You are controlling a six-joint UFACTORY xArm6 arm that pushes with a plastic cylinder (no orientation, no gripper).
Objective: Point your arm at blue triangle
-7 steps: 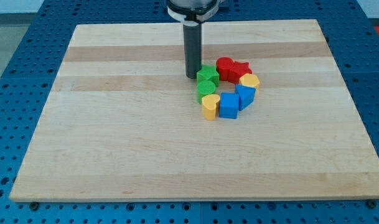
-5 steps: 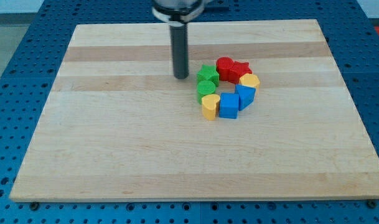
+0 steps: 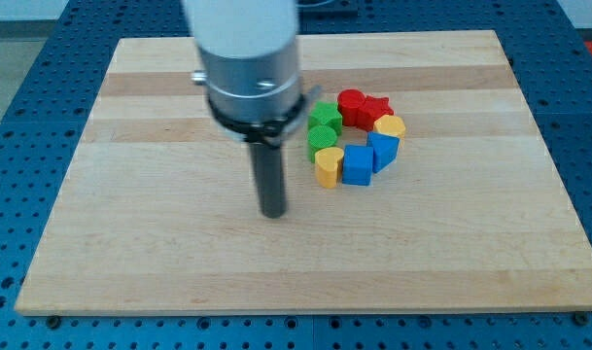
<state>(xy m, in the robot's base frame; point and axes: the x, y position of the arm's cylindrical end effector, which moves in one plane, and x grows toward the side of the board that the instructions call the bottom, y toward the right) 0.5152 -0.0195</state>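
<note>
Eight small blocks form a tight ring on the wooden worktop (image 3: 159, 272), and your end effector, a plain dark rod with no jaws to open or close and nothing held, meets the board at my tip (image 3: 273, 213), clear of every block. From that tip the ring lies toward the view's right and slightly toward the view's top, near but not touching. The task's thing, the blue triangle (image 3: 384, 149), sits on the far side of the ring from the tip, on the ring's right edge, touching the blue square block (image 3: 358, 165) on its lower left and just below the yellow block (image 3: 391, 125). Nearest the tip is the yellow heart-shaped block (image 3: 328, 166), with the green round block (image 3: 321, 137) and the green star (image 3: 324, 116) above it; the red blocks (image 3: 362, 106), two of them pressed together, close the ring at the view's top. The relation to hold in mind is that a straight line from the tip to the blue triangle crosses the yellow heart and the blue square, so a direct approach would probably disturb them; coming round by the view's bottom or right looks cleaner. The triangle's long axis cannot be made out at this size. No brand, label or readable writing appears anywhere.
</note>
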